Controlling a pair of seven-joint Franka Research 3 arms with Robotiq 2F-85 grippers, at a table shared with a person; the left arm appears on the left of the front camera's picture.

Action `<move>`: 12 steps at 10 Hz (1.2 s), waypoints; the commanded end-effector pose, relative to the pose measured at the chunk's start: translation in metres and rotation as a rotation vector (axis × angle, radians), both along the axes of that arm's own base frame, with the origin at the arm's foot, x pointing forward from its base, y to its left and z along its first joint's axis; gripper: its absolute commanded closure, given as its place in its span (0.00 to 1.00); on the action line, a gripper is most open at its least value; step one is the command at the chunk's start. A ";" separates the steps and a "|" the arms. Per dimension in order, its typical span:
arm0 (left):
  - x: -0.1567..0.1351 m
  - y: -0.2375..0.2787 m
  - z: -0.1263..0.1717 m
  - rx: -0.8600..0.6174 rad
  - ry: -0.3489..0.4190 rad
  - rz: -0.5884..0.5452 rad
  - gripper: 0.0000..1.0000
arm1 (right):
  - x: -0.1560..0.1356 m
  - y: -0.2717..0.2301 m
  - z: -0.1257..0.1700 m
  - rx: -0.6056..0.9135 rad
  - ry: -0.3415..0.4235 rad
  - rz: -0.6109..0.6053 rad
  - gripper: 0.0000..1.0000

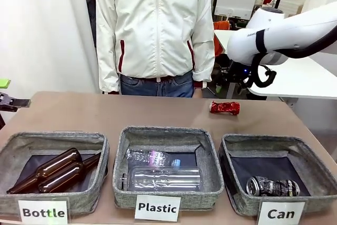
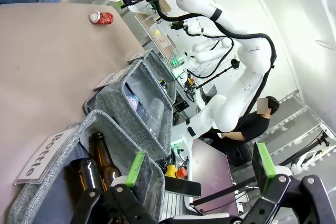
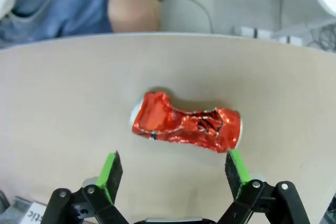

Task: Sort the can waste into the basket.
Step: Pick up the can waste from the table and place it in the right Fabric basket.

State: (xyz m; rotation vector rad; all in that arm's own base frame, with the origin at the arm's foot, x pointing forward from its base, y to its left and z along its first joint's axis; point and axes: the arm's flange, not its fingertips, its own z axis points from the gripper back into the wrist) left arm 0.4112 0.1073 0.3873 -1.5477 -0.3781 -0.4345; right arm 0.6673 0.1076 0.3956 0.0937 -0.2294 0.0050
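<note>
Front view: tan table w/ three square grey fabric baskets along the near edge. The one at 5 o'clock, marked w/ a white "Can" card (image 1: 280, 214), is the Can basket (image 1: 316, 183); a crushed dark metal can w/ silver top (image 1: 273, 186) lies on its dark lining near the front wall. A crushed shiny red metal can (image 1: 225, 107) lies on its side on bare tabletop at approx 1 o'clock from table centre, well apart from the baskets, near the far edge.

Right wrist view: right gripper (image 3: 175, 174) hangs above the red can, green-padded fingers (image 3: 110, 170) spread wide, one each side toward 6 o'clock of the can, not touching it.

Left wrist view: left gripper (image 2: 199, 169) has fingers spread wide too, holding nothing, above the "Bottle"-marked grey basket (image 2: 107, 129) w/ brown glass bottles (image 2: 102, 156) inside.

Middle "Plastic" basket (image 1: 167, 167) holds clear plastic bottles (image 1: 164, 177). A person in a white zip jacket (image 1: 155, 25) stands at the far side, 12 o'clock.
</note>
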 end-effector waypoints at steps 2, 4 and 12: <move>-0.003 0.000 0.002 0.009 0.004 -0.008 0.00 | 0.006 0.000 0.016 -0.021 -0.020 0.179 0.00; -0.003 0.000 0.002 0.009 0.004 -0.008 0.00 | -0.001 -0.015 0.030 -0.154 -0.041 0.593 0.00; -0.003 0.000 0.002 0.009 0.004 -0.008 0.00 | -0.029 -0.014 0.031 -0.155 0.119 1.272 0.00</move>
